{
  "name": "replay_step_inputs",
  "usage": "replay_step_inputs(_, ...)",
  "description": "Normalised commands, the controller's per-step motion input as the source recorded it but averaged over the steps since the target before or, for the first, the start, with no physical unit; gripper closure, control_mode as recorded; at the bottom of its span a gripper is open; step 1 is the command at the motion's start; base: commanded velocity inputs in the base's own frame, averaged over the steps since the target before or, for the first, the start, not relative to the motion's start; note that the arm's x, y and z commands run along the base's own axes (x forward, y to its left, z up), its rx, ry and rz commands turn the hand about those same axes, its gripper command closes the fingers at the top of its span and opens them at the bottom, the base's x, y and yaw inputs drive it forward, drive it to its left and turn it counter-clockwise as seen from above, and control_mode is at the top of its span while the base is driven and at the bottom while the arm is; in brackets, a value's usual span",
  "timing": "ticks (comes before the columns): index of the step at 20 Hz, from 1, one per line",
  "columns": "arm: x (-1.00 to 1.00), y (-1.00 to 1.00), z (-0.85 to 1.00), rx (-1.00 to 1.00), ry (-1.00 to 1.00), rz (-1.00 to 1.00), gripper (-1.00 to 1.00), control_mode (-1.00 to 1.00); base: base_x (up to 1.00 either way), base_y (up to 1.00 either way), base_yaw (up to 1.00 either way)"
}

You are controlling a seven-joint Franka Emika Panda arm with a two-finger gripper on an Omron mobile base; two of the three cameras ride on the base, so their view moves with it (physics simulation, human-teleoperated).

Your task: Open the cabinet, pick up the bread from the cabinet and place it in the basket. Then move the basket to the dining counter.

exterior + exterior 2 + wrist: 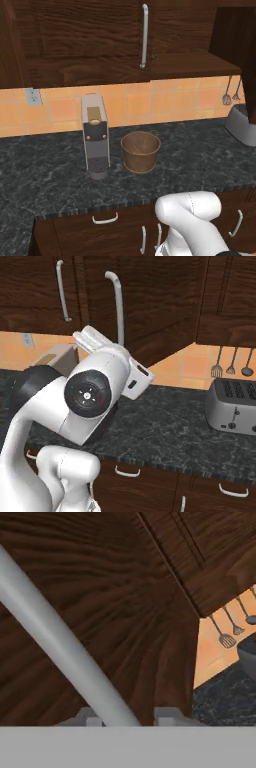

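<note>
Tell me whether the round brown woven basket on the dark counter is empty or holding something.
Empty. The left base view looks down into the round brown woven basket and shows only its bare inner wall and bottom, no bread.

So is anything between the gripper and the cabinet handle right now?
Nothing visible. In the hand view the silver handle of the cabinet runs down between the two fingertips of the gripper, with only the wood door behind it.

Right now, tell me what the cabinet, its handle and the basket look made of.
Cabinet: dark brown wood, grain visible, matte. Handle: smooth silver-grey bar, probably metal, running between the fingers. Basket: brown, faintly woven texture, likely wicker, standing open on the speckled counter.
</note>
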Motion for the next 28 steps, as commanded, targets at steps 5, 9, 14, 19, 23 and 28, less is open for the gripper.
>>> replay_step_inputs(5,-1.00,0.16,0.27,0.09,-0.42,-0.02,1.00,-1.00,0.00,0.00,0.00)
replay_step_inputs(9,-1.00,0.86,0.14,-0.01,-0.48,-0.02,1.00,-1.00,0.00,0.00,0.00)
replay_step_inputs(14,-0.46,1.00,0.00,-0.24,-0.24,-0.07,1.00,-1.00,0.00,0.00,0.00)
replay_step_inputs(19,0.56,1.00,0.00,-0.30,-0.06,-0.15,1.00,-1.00,0.00,0.00,0.00)
replay_step_inputs(23,1.00,0.85,-0.14,-0.15,0.07,-0.33,1.00,-1.00,0.00,0.00,0.00)
replay_step_inputs(28,0.98,0.34,-0.24,-0.09,0.03,-0.59,1.00,-1.00,0.00,0.00,0.00)
